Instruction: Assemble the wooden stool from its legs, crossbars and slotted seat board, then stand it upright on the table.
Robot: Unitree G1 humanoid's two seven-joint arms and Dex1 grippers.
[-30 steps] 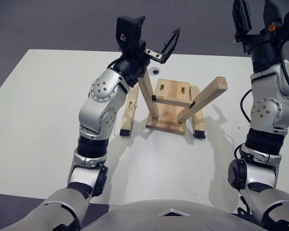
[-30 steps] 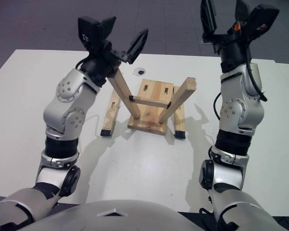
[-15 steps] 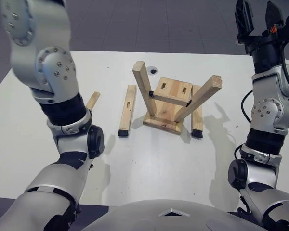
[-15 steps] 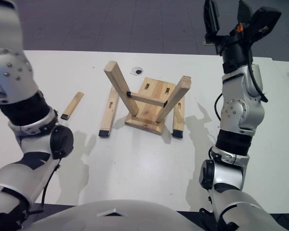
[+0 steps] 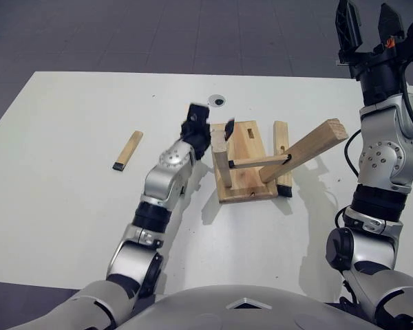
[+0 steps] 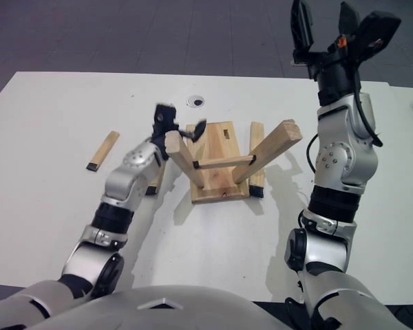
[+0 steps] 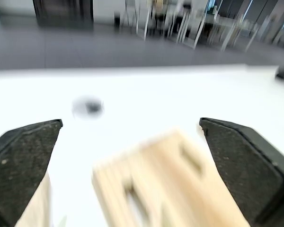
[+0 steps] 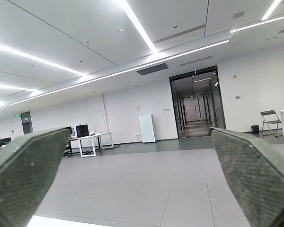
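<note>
The slotted seat board (image 5: 246, 170) lies flat on the white table (image 5: 69, 199). Two legs rise from it, joined by a thin crossbar (image 5: 259, 162): a left leg (image 5: 221, 157) and a right leg (image 5: 307, 147) that leans far out to the right. My left gripper (image 5: 213, 125) is open just behind the left leg, with no leg between its fingers; its pads (image 7: 23, 156) stand wide apart over the board. My right gripper (image 5: 369, 24) is open, raised high above the table's right side. A loose leg (image 5: 283, 152) lies flat to the right of the board.
A short wooden piece (image 5: 127, 150) lies alone on the left of the table. Another loose leg (image 6: 155, 181) lies mostly hidden under my left forearm. A round hole (image 5: 219, 101) sits in the tabletop beyond the stool. The near half of the table is bare.
My left arm has swung down from high up to the stool's left leg. The seat board has turned and the right leg leans lower to the right. The right arm has stayed put.
</note>
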